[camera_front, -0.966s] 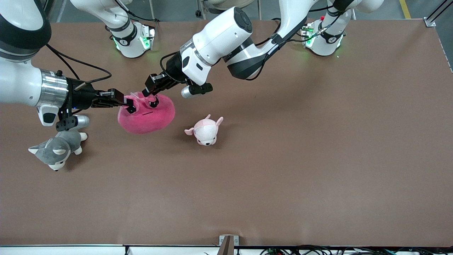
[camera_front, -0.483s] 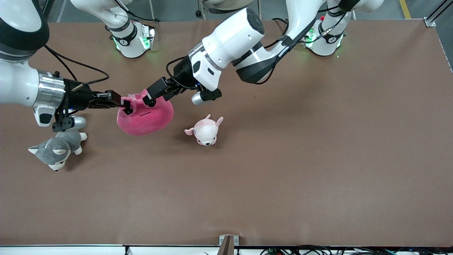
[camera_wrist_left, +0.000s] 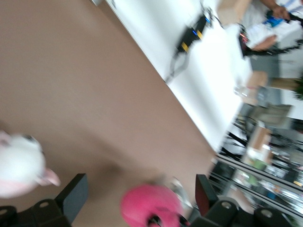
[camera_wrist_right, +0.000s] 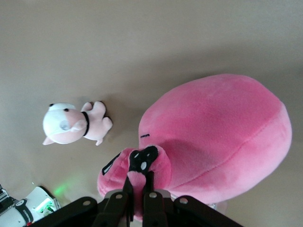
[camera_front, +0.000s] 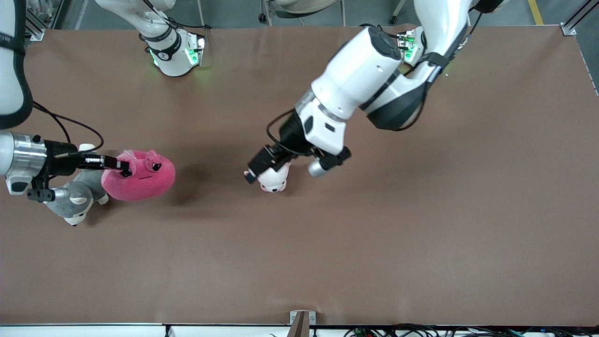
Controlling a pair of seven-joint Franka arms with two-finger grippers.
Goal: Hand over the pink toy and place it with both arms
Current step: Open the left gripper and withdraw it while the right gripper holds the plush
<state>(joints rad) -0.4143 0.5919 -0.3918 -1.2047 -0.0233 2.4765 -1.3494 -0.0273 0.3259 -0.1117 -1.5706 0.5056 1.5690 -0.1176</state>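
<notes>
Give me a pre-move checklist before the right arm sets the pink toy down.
1. Right gripper shut on the pink toy: ok, pinching the plush by its eyes in the right wrist view.
2. Left gripper released: ok, open, holding nothing.
3. Left gripper away from the toy: ok, it is over the small pink-and-white plush.
4. Toy lifted off the table: cannot tell.
5. Space around the toy: not ok, the grey dog plush lies right beside it, partly under the right gripper.
</notes>
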